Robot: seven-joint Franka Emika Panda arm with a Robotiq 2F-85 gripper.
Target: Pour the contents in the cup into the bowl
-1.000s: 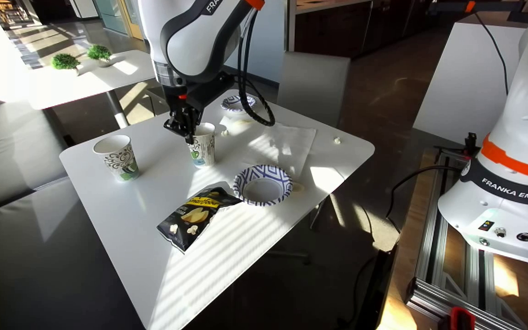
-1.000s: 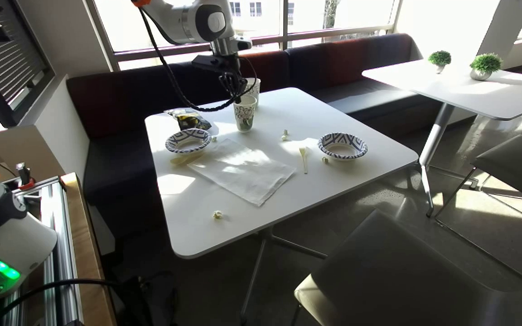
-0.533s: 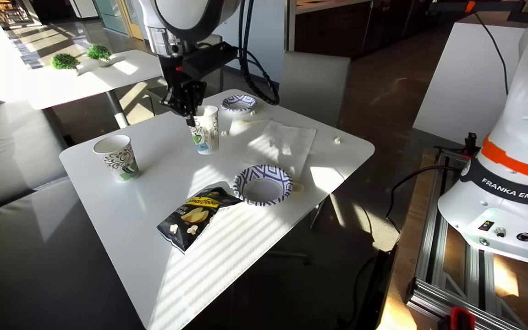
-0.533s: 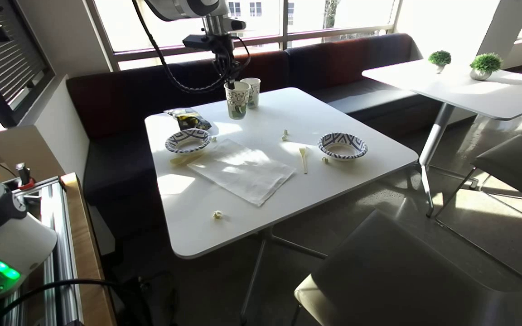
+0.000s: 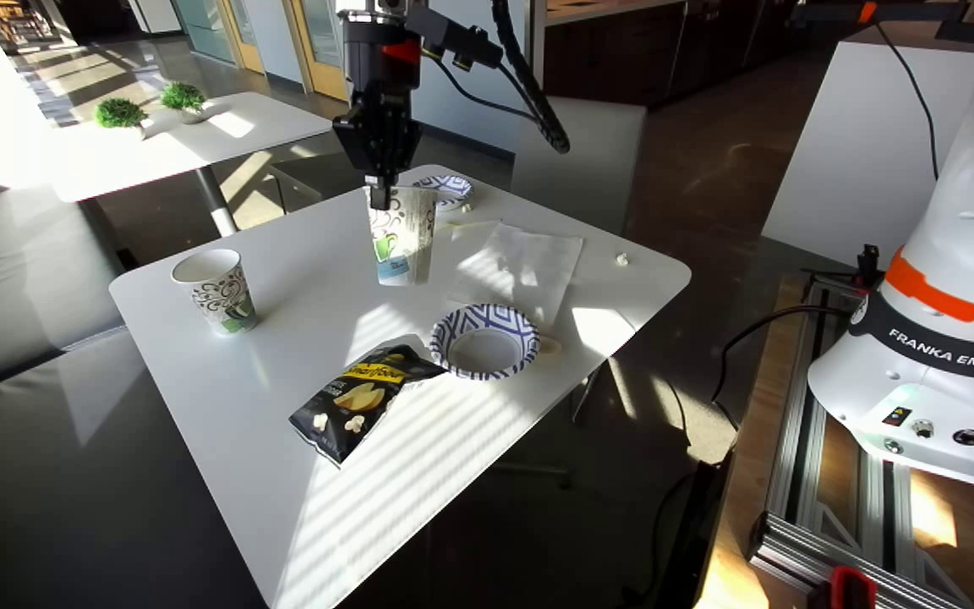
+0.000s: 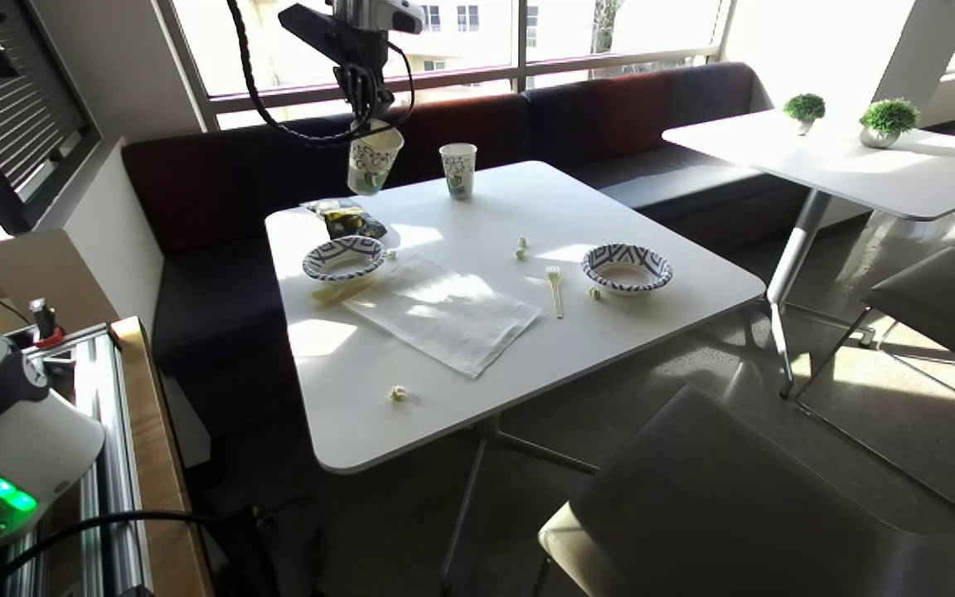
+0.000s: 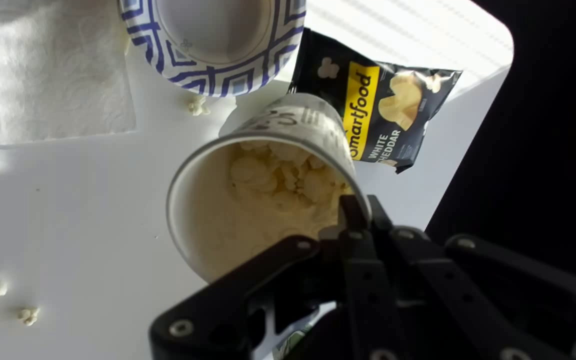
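In an exterior view, the gripper (image 5: pixel 381 194) pinches the cup (image 5: pixel 404 243) at its rim, one finger showing on the outer wall; the cup is over the table (image 5: pixel 225 381), mouth up, and appears between a second cup (image 5: pixel 221 296), which stands upright, and a white napkin (image 5: pixel 521 262); nearer the camera, the bowl (image 5: pixel 487 318) sits beside a black popcorn bag (image 5: pixel 366 396).

In an exterior view, the cup hangs clear of the table, leaning a little, and appears above the bag; the bowl has a pale utensil (image 6: pixel 333 293) just beside it; a second bowl (image 6: pixel 627 250) sits well apart, a pale fork (image 6: pixel 557 296) near it; loose popcorn pieces (image 6: pixel 398 394) lie about the table.

In the wrist view, the cup's open mouth faces the camera, popcorn (image 7: pixel 288 175) gathered inside; the fingertips (image 7: pixel 352 212) clasp the wall at lower right, one inside and one outside; the bowl, cut off at the top edge, lies near the bag.
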